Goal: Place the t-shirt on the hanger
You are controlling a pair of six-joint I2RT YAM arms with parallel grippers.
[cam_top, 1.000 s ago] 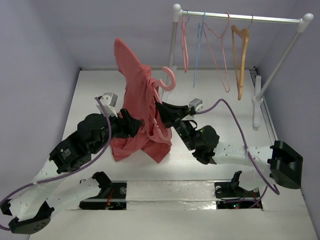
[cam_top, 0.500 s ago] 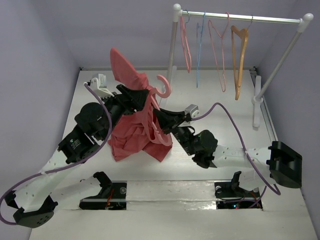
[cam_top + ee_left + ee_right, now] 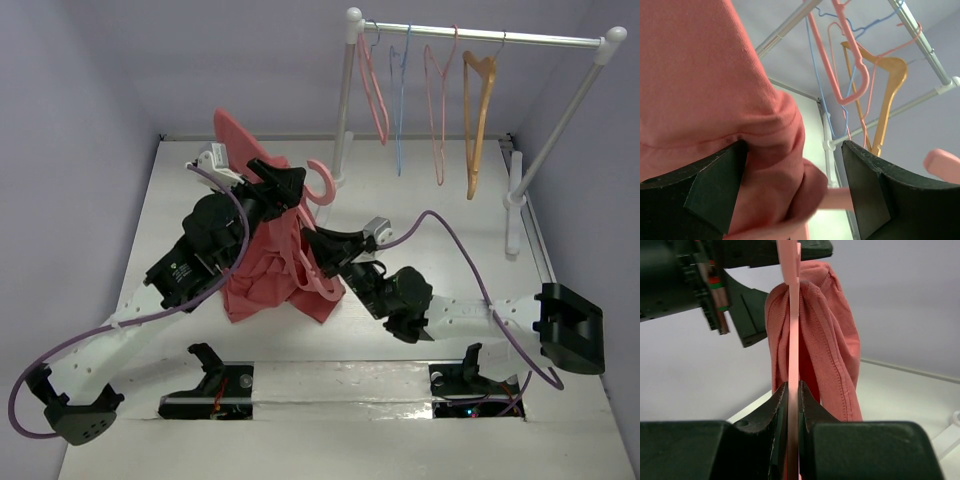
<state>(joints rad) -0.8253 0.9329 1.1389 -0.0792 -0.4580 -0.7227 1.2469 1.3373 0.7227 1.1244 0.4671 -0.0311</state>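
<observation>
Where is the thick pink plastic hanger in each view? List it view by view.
Top external: thick pink plastic hanger, centre, hook jutting from the cloth.
Left wrist: bottom centre, pale bar beside the cloth.
Right wrist: centre, edge-on, pinched by the right end effector.
Shared landmark: salmon-red cloth t-shirt draped over it.

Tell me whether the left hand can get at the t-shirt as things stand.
Most likely yes. The left hand is open right at the t-shirt, a fold of cloth between its fingers, nothing in the way. The right hand, shut on the hanger, holds the shirt up.
</observation>
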